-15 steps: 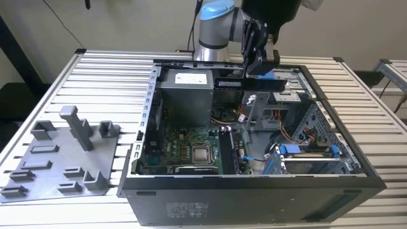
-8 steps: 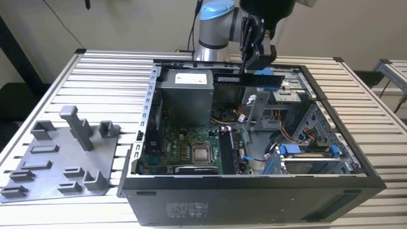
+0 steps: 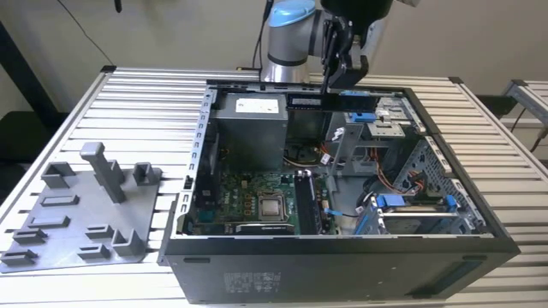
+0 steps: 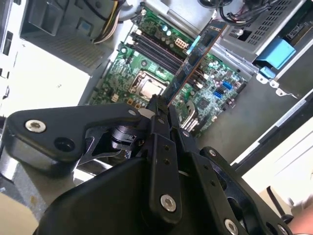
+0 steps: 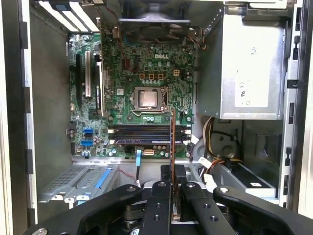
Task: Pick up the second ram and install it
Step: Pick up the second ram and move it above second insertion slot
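Install step under way: end effector (image 3: 344, 85) clenched on second ram (image 4: 196, 58), held over motherboard (image 5: 122, 90) inside open computer case (image 3: 342, 256); seating likely demands edge-on alignment with a memory slot (image 5: 146, 131).

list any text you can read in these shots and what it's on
Power supply sticker: too small to read.
Sticker on the case's outer wall: too small to read.
Green board: a white maker's logo, other print blurred.
Memory stick in the tool: no readable print.
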Controlling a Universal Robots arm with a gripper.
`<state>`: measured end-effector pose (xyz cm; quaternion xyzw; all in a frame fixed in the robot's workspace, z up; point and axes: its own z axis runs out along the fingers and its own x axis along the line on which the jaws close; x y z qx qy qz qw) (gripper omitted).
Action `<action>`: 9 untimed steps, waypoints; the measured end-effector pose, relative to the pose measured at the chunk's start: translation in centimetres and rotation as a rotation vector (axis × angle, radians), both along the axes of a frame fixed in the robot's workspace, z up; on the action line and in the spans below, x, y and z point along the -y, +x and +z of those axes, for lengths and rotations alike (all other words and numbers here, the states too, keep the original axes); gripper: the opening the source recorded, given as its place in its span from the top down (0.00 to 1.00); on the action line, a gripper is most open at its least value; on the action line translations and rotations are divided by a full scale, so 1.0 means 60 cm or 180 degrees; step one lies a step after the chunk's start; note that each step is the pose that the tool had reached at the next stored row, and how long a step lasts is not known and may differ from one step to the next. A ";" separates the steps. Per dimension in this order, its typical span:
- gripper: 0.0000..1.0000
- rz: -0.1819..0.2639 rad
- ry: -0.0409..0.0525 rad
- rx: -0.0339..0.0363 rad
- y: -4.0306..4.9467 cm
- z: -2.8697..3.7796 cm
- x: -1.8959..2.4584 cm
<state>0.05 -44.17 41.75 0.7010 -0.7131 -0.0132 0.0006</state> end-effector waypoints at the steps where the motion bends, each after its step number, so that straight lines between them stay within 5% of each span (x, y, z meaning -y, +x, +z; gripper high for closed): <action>1: 0.86 0.0000 0.0001 0.0000 0.000 0.000 -0.0028; 9: 0.86 -0.0001 0.0006 0.0000 0.000 -0.001 -0.0270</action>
